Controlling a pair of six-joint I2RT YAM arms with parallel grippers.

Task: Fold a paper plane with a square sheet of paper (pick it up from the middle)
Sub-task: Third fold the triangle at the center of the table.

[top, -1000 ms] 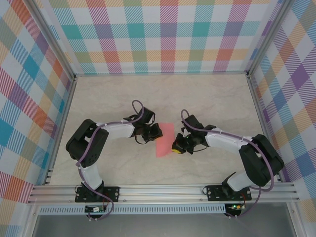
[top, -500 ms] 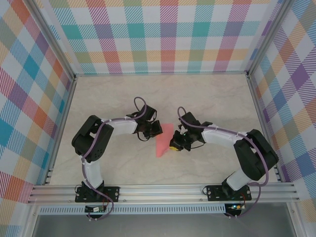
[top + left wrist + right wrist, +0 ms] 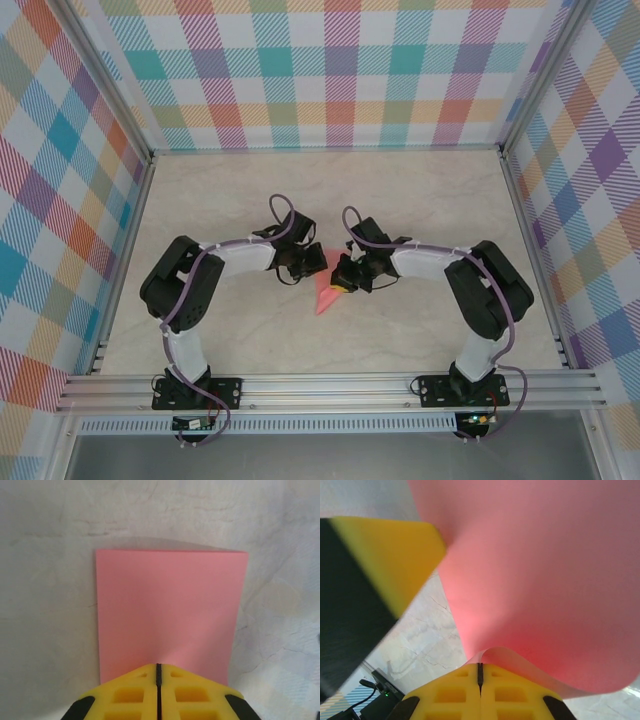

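Two sets of yellow plastic fingers meet over the middle of the bench point(image 3: 420, 190), a pale surface veined like marble and boxed in by checked walls point(image 3: 340, 70). Between them hangs the sheet of paper point(image 3: 325, 300), thin, matte and salmon pink.

From the left wrist, the sheet point(image 3: 170, 610) looks smooth and flat, with straight edges and crisp far corners. A soft shadow shows on the bench beyond its far edge. The left fingers point(image 3: 158, 680) are pressed together, moulded with small rectangular pockets, and they pinch the near edge of the sheet at its middle.

From the right wrist, the paper point(image 3: 540, 580) bends in a soft, uncreased roll that curls down into the right fingers point(image 3: 480, 672). These are likewise pressed tight and pinch its edge. A yellow and black left finger point(image 3: 385, 565) looms just beside it.

From above, the left fingers point(image 3: 316, 262) and right fingers point(image 3: 342, 276) sit almost touching. The pink shows as a small narrow wedge just below them. Its long axis runs from the fingers toward the near edge of the bench.

A second ago the sheet lay open as a much wider pink panel between fingers set well apart. Since then the right arm has swung left and slightly farther from the near edge, so the paper has narrowed to this sliver.
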